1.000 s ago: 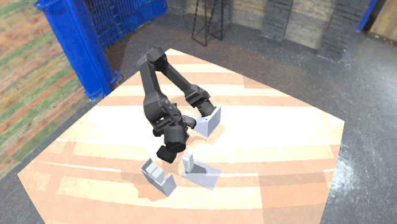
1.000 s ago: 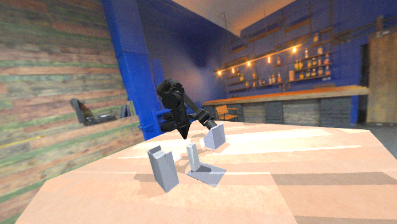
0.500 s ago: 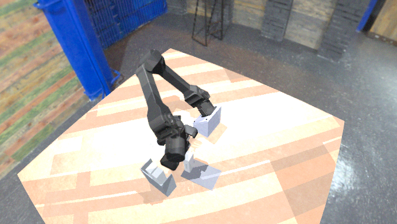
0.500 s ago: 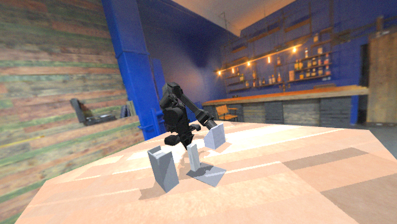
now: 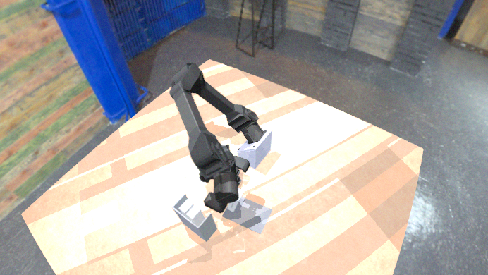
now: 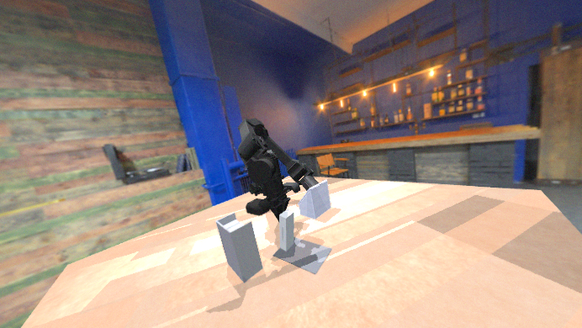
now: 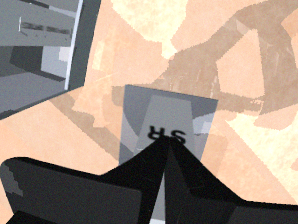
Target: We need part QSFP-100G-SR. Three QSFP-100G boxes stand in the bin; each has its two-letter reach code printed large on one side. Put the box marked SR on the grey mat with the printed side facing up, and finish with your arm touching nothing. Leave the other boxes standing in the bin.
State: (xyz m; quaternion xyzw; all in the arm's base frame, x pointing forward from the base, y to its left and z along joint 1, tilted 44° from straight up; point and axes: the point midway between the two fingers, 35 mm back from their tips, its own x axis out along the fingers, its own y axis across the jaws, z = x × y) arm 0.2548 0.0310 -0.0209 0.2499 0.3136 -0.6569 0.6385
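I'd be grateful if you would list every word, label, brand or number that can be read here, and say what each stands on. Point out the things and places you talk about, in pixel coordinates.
"SR": on the box (image 5: 234, 204) (image 6: 286, 231) (image 7: 170, 112) at the mat (image 5: 259, 223) (image 6: 313, 266) (image 7: 131, 107), upside down in the wrist view.
Dark marks (image 7: 46, 27) inside the bin (image 5: 208, 230) (image 6: 245, 258) (image 7: 86, 45): too blurred to read.
Bottles (image 6: 460, 90) on the shelves: any labels are too small to read.

Upright pale box (image 6: 287, 232) at grey mat's (image 6: 312, 261) edge, grey bin (image 6: 243, 252) beside, black arm (image 6: 262, 172) behind
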